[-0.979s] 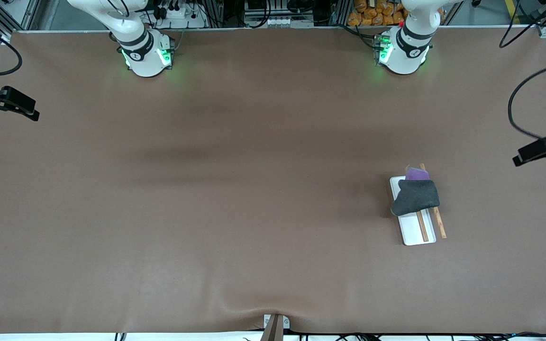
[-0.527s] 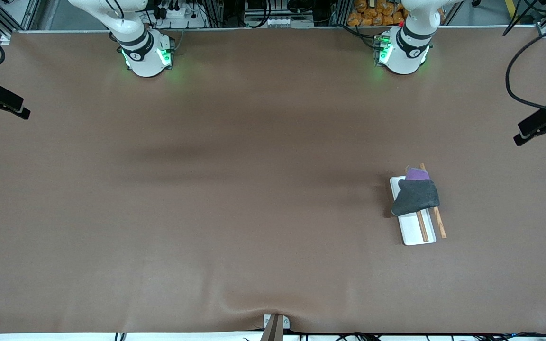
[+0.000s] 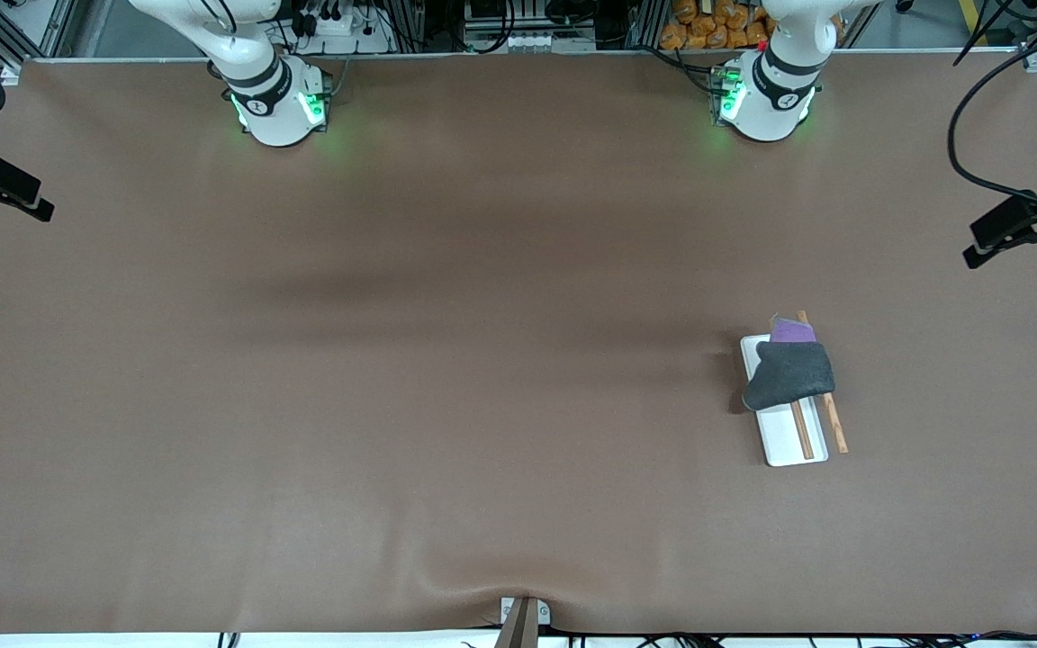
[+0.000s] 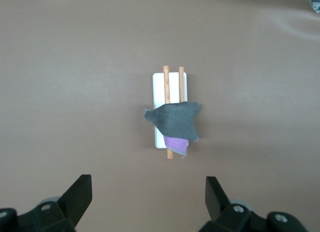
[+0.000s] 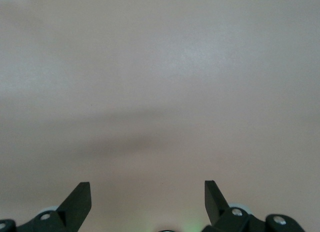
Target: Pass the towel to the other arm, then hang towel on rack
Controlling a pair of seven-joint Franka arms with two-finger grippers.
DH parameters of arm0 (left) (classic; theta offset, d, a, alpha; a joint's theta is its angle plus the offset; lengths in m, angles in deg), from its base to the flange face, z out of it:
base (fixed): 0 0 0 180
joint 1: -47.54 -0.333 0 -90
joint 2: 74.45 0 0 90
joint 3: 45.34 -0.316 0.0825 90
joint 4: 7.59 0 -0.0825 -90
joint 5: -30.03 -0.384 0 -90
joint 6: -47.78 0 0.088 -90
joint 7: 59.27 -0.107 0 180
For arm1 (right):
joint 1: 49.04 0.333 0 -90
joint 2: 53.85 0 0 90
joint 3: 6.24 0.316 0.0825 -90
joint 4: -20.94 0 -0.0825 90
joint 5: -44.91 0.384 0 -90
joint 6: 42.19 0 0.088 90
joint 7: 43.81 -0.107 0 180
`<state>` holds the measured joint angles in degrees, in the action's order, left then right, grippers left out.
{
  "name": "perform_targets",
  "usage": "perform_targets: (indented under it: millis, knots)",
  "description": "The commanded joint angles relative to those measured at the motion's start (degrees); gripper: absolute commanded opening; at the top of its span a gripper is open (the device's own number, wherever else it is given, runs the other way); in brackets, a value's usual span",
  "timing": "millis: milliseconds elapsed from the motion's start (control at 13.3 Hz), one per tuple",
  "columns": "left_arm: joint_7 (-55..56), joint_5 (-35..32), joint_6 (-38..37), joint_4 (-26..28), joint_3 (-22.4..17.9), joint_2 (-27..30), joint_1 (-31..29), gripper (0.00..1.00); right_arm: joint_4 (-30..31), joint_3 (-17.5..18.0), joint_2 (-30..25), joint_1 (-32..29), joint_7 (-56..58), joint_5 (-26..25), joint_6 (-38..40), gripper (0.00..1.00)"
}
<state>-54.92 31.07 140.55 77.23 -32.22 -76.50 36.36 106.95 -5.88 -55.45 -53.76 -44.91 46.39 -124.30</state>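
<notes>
Towel [image 3: 789, 373] draped over both rods of rack [image 3: 784, 432], dark grey side up, purple corner showing at end nearer robot bases. Rack sits on table [image 3: 446, 360] toward left arm's end, white base flat, rod ends sticking out from under cloth.

Left gripper [image 4: 148, 202] up in air over table at left arm's end, jaws spread wide, holding nothing; towel and rack in its wrist view. Right gripper [image 5: 147, 202] over bare table at right arm's end, jaws spread wide, holding nothing.

A brown mat covers the table [image 3: 482, 360], with cables and metal framing along its edge.
</notes>
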Motion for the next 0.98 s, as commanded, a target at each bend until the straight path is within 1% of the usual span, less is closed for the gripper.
perform_targets:
  millis: [0, 452, 678, 904]
  knots:
    - [0.23, -1.04, -0.83, 0.17, -6.69, 0.73, 7.74, 1.00, -0.23, 0.43, -0.77, -0.55, -0.48, 0.46, 0.89, 1.00]
    - [1.28, -0.95, -1.79, 1.14, -6.79, 2.05, 9.51, 1.00, -0.50, 0.43, -0.77, -0.55, -0.48, 0.37, 1.07, 1.00]
    - [1.28, -0.95, -2.50, 1.66, -8.64, 2.49, 10.92, 1.00, -0.58, 0.34, -0.77, -0.55, -0.48, 0.28, 1.07, 1.00]
    - [1.28, -1.04, -2.59, 3.07, -9.34, 4.07, 11.71, 1.00, -0.67, 0.34, -0.77, -0.64, -0.48, 0.28, 1.07, 1.00]
